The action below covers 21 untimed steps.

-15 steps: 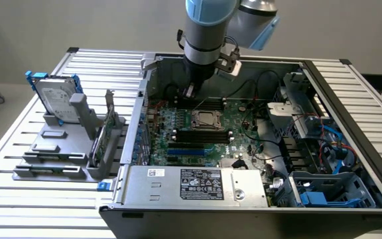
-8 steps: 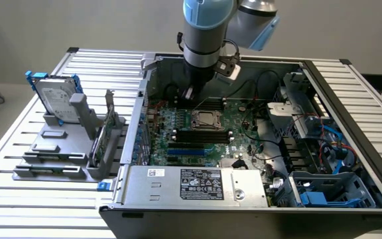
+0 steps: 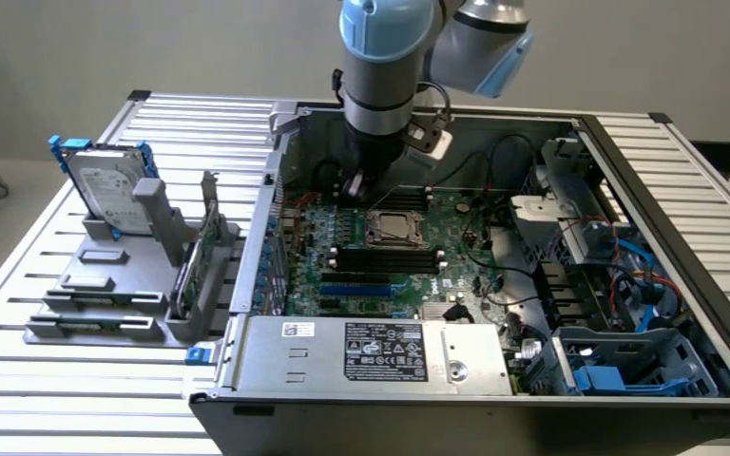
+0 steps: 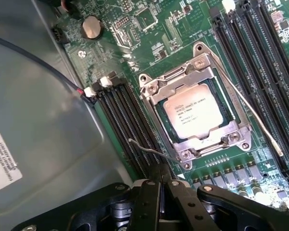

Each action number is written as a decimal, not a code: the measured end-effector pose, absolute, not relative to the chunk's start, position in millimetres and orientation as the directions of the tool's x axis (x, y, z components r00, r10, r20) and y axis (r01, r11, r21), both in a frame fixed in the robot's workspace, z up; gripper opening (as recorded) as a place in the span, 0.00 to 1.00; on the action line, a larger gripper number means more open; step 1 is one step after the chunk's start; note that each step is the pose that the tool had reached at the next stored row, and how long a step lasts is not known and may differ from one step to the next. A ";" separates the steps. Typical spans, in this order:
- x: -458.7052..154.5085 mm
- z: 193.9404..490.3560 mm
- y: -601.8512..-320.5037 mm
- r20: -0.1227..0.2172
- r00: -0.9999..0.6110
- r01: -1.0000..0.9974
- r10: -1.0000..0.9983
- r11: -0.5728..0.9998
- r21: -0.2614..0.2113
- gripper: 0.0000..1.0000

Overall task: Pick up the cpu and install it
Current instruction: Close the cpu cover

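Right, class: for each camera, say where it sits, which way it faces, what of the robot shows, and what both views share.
Exterior view: off the arm, above the open computer case, looking down into it; the arm reaches in from above.
Wrist view: on the wrist, looking down past the shut fingers at the motherboard.
Shared: the cpu in its socket and the memory slots beside it.

Silver cpu [image 4: 193, 113] inside the metal-framed socket [image 4: 202, 67], closed end effector [image 4: 162, 172] near it
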<state>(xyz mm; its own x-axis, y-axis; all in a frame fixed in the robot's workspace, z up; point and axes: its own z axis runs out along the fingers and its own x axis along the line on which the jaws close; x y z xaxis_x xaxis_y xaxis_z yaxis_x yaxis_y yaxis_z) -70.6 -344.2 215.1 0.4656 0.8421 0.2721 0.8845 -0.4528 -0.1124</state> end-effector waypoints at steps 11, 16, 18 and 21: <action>-71.9 206.1 -341.1 0.251 0.469 0.882 0.847 -0.464 -0.084 0.11; -72.4 202.9 -339.4 0.239 0.472 0.880 0.848 -0.471 -0.069 0.11; -72.4 202.4 -338.2 0.237 0.474 0.879 0.848 -0.473 -0.066 0.11; -72.5 201.9 -335.4 0.236 0.477 0.877 0.846 -0.476 -0.065 0.11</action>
<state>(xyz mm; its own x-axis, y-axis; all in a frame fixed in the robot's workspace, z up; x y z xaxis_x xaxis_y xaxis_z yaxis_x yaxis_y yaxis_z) -72.5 -335.4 201.9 0.4774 0.8464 0.2361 0.8768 -0.4763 -0.0654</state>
